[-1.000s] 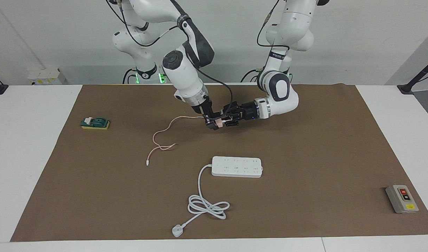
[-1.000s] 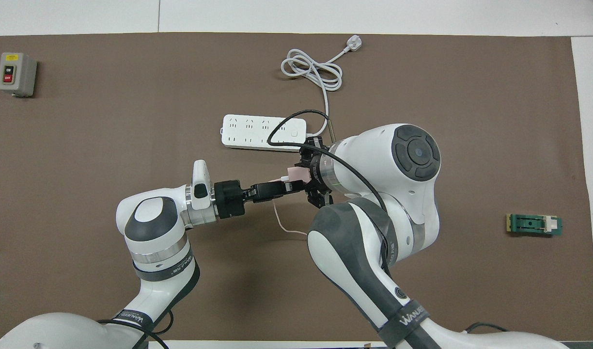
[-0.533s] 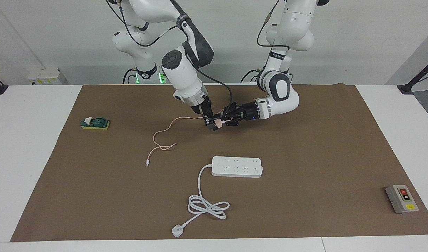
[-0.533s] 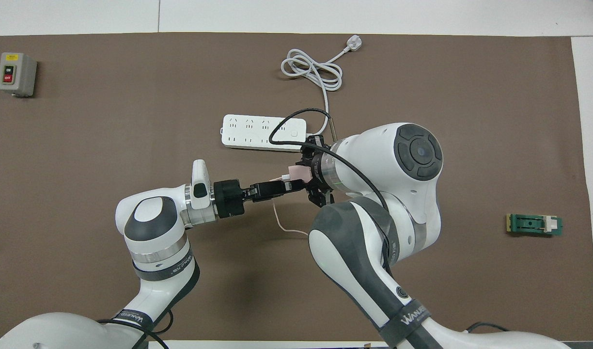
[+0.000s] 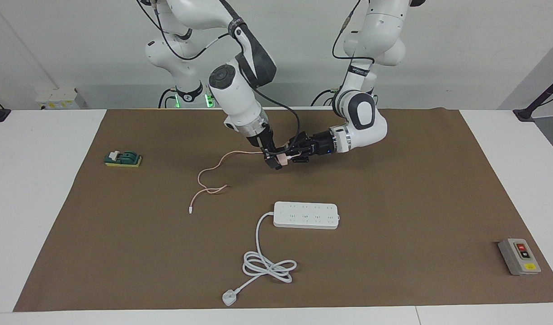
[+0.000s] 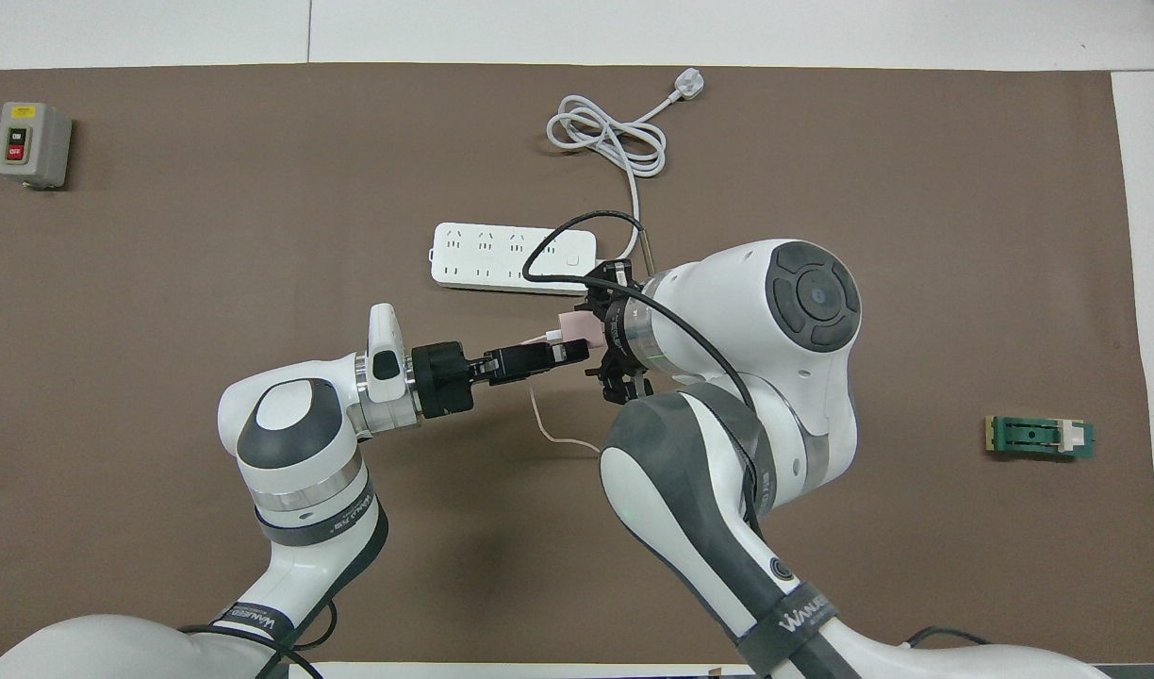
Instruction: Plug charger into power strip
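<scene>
The pale pink charger [image 5: 281, 158] hangs above the mat between both grippers, nearer to the robots than the power strip [image 5: 306, 215]. My right gripper [image 5: 275, 160] comes down from above and is opening around it. My left gripper [image 5: 292, 155] reaches in level from the side and its tip meets the charger. In the overhead view the charger [image 6: 573, 326] sits between the left gripper [image 6: 571, 351] and the right gripper [image 6: 600, 330], just short of the power strip [image 6: 497, 256]. The thin pink cable [image 5: 212, 174] trails down onto the mat toward the right arm's end.
The strip's white cord [image 5: 267, 264] coils on the mat and ends in a white plug [image 5: 229, 298]. A green-and-yellow switch block [image 5: 123, 159] lies toward the right arm's end. A grey button box [image 5: 519, 256] lies toward the left arm's end.
The left gripper and the charger have shifted slightly, rising a little and drawing a bit toward the power strip. The cable, strip and other objects have not moved.
</scene>
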